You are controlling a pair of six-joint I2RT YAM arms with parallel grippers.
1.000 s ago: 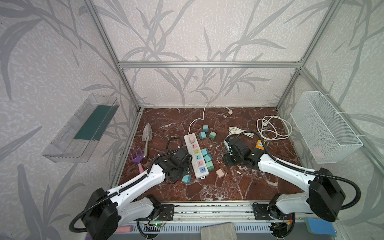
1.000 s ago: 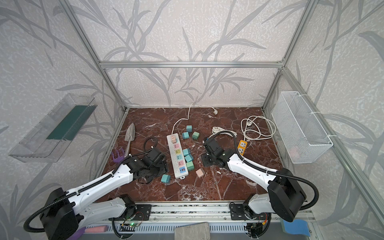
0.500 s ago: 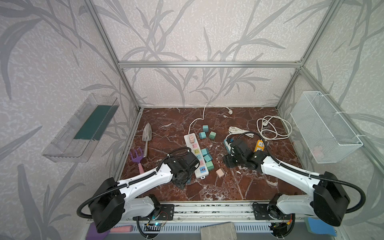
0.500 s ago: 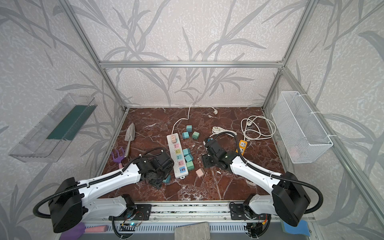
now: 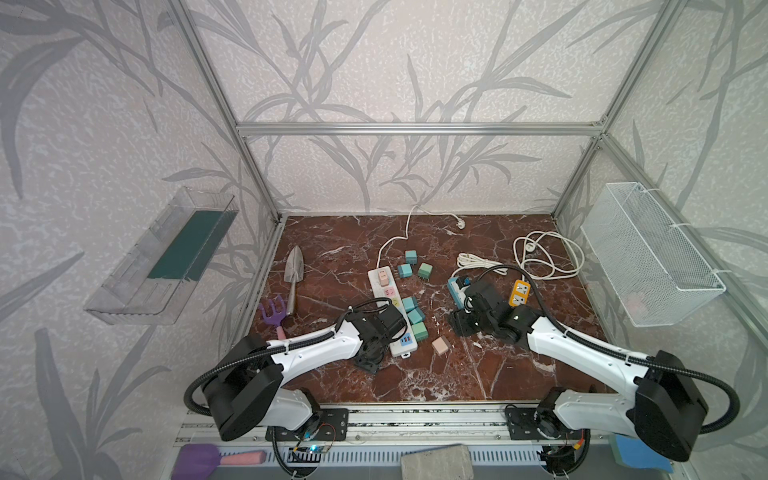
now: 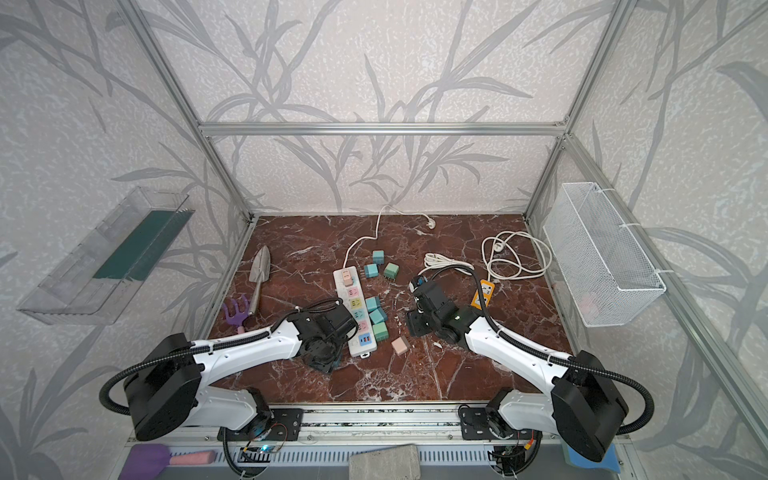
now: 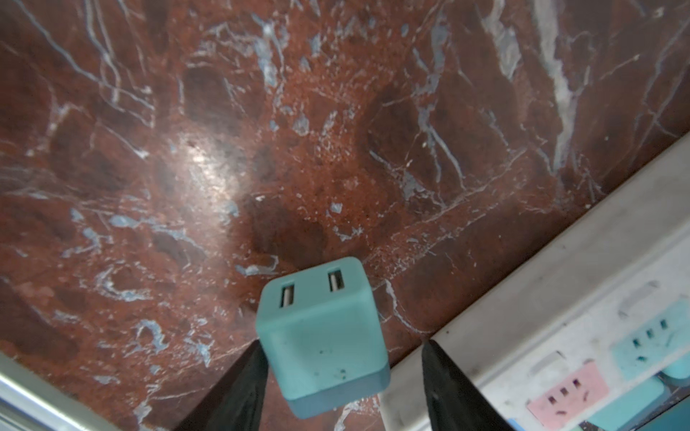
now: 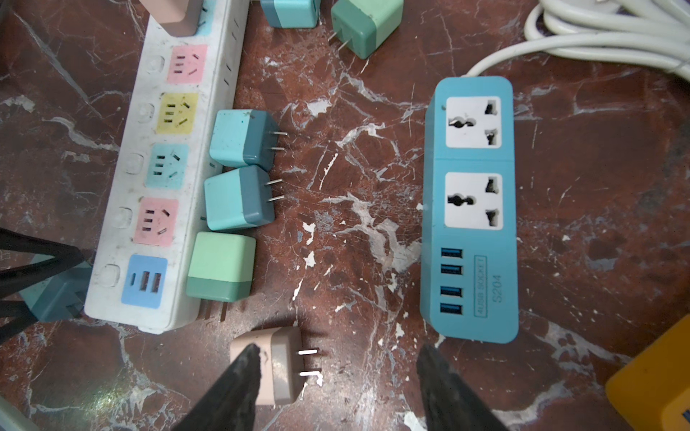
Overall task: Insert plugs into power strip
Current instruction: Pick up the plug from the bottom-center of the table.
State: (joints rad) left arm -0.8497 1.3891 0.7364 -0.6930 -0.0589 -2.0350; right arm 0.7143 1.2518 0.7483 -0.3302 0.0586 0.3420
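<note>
At nine o'clock of the power strip's (image 7: 560, 298) near end, left gripper (image 7: 343, 345) straddles a teal plug (image 7: 321, 336) — one finger touching, the other clear. At three o'clock, right gripper (image 8: 338, 349) gapes wide over a pink plug (image 8: 278, 369).

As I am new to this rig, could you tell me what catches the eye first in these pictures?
The white power strip with pastel sockets lies mid-table, teal and green plugs lined along it. A teal plug sits between the fingers of the left pincer. A blue power strip lies on those plugs' other side.
</note>
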